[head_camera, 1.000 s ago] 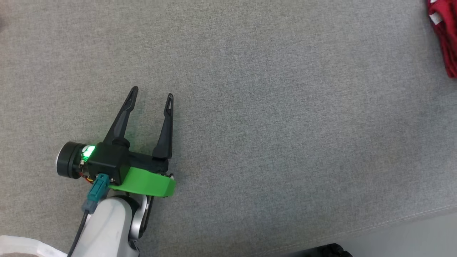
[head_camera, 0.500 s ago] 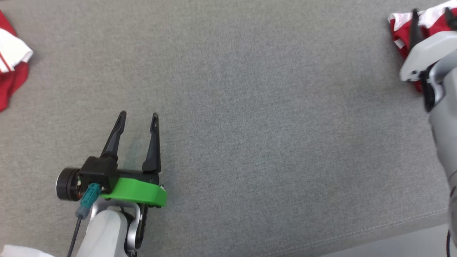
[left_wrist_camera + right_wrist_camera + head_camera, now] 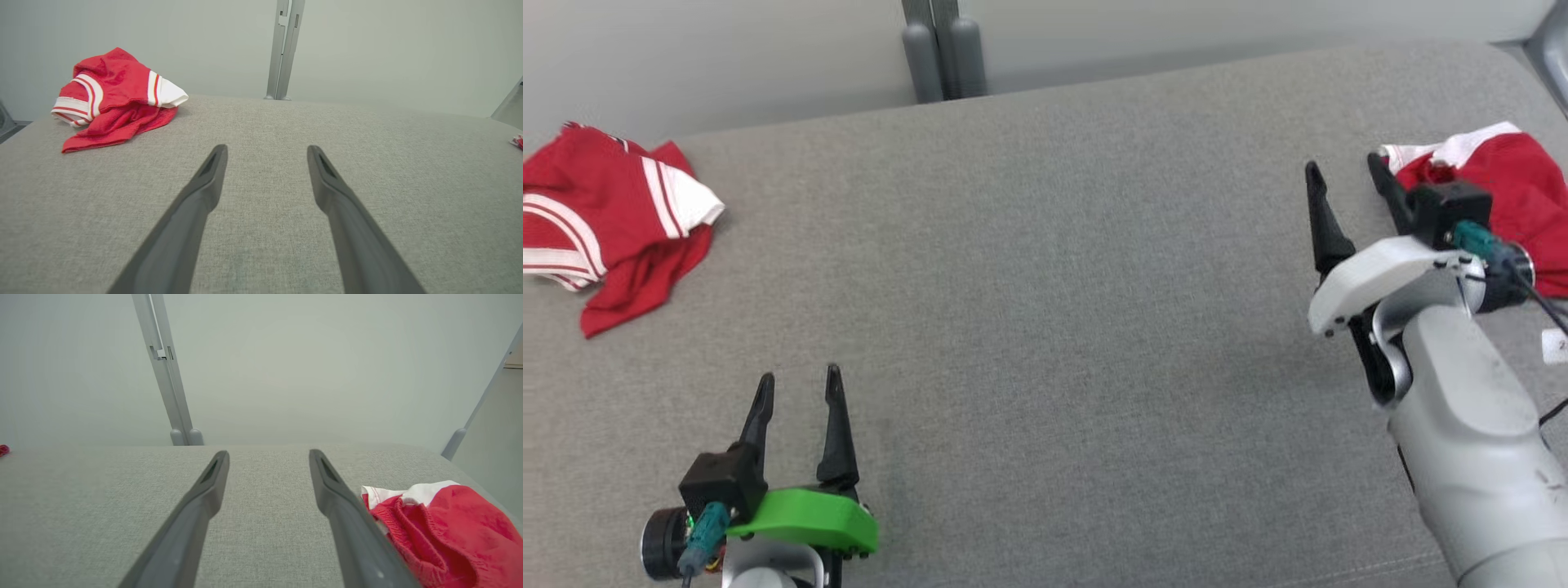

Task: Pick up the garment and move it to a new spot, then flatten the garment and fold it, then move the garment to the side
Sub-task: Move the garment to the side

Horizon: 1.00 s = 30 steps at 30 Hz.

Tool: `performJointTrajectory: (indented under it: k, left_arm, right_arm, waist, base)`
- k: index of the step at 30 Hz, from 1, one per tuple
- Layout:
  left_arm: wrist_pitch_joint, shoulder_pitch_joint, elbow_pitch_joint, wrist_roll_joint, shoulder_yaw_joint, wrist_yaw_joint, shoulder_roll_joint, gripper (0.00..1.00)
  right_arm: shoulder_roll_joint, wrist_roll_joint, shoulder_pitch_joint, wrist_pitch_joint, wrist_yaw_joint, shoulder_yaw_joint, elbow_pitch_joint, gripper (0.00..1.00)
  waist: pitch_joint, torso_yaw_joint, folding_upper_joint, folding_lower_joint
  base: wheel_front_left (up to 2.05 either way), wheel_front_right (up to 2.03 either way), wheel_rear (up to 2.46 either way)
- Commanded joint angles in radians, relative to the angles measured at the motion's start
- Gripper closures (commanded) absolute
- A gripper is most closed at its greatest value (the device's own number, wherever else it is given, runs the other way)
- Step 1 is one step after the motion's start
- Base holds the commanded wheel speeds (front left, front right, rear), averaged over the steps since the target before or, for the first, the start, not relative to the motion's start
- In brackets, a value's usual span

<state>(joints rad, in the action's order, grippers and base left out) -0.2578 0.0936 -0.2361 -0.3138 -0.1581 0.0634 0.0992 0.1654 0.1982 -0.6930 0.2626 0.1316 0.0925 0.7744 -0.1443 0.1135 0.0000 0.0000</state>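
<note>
A crumpled red garment with white stripes (image 3: 605, 212) lies at the far left of the grey cushioned surface (image 3: 1045, 286); the left wrist view has it up on the left (image 3: 114, 98). A second red and white garment (image 3: 1515, 180) (image 3: 445, 526) lies bunched at the far right, just beyond my right gripper (image 3: 1343, 165) and beside its right finger. My right gripper (image 3: 268, 454) is open and empty. My left gripper (image 3: 799, 376) is open and empty near the front left (image 3: 266, 149), well short of the left garment.
A grey upright post (image 3: 943, 49) stands behind the surface's back edge, against a pale wall. A slanted grey bar (image 3: 482, 404) rises at the far right corner. A small white tag (image 3: 1556, 347) lies near the right edge. The surface's front seam runs at lower right.
The head camera has tilted up, so the back edge, post and both garments have come into view. My right arm has entered at the right. Both grippers stay open.
</note>
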Motion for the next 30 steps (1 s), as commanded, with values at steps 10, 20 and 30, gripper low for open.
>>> performJointTrajectory:
  k: [10, 20, 30]
  left_arm:
    - [-0.007, -0.121, 0.011, -0.013, 0.051, 0.014, -0.013, 0.00]
    - [-0.007, -0.149, 0.002, 0.023, 0.057, -0.003, -0.019, 0.00]
    - [-0.008, -0.136, -0.007, 0.040, 0.053, -0.012, -0.030, 0.00]
  right_arm:
    - [-0.093, -0.018, 0.374, 0.003, -0.002, -0.034, -0.287, 0.00]
    - [-0.114, 0.000, 0.551, 0.003, -0.002, -0.007, -0.425, 0.00]
    - [-0.114, 0.005, 0.576, 0.003, -0.002, -0.011, -0.457, 0.00]
  waist:
    - [0.153, -0.075, 0.0000, 0.0000]
    - [0.169, -0.083, 0.0000, 0.0000]
    - [0.164, -0.084, 0.0000, 0.0000]
  base:
    - [0.00, 0.00, 0.00]
    - [0.00, 0.00, 0.00]
    - [0.00, 0.00, 0.00]
